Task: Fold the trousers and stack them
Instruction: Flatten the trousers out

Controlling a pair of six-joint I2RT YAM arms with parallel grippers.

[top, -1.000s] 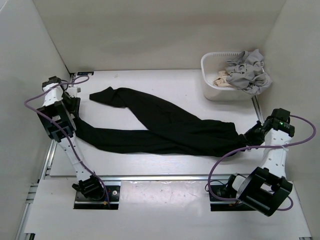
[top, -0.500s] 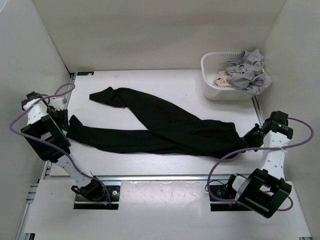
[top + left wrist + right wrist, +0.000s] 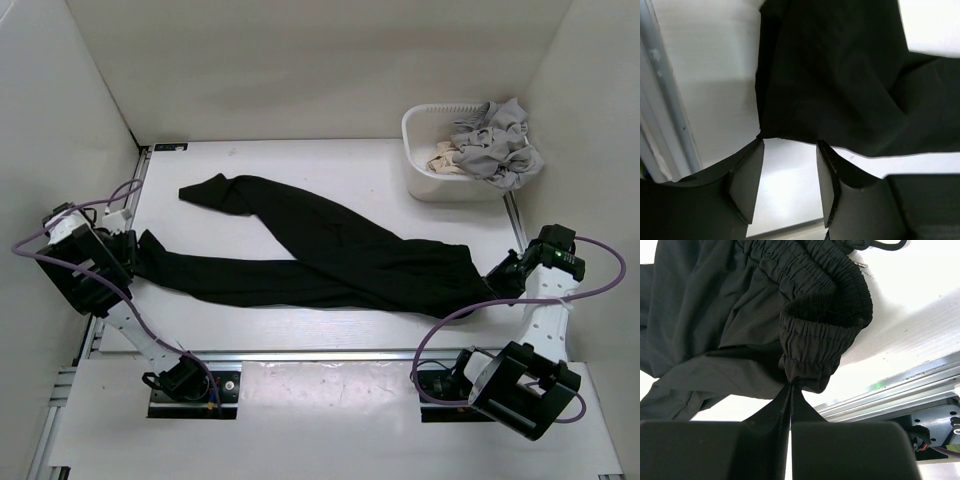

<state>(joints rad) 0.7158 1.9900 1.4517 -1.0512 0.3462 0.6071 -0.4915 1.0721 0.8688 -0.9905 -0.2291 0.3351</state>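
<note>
While the trousers (image 3: 320,255) lie spread across the white table (image 3: 300,160), with the waistband at the right and the 2 legs running left, the right gripper (image 3: 790,388) is closed tight on the gathered waistband. The left gripper (image 3: 789,145) stands about half open at the hem of the near leg, holding nothing; bare table shows between its fingers. A white basket (image 3: 420,182) with grey garments (image 3: 497,135) stands at the far right.
</note>
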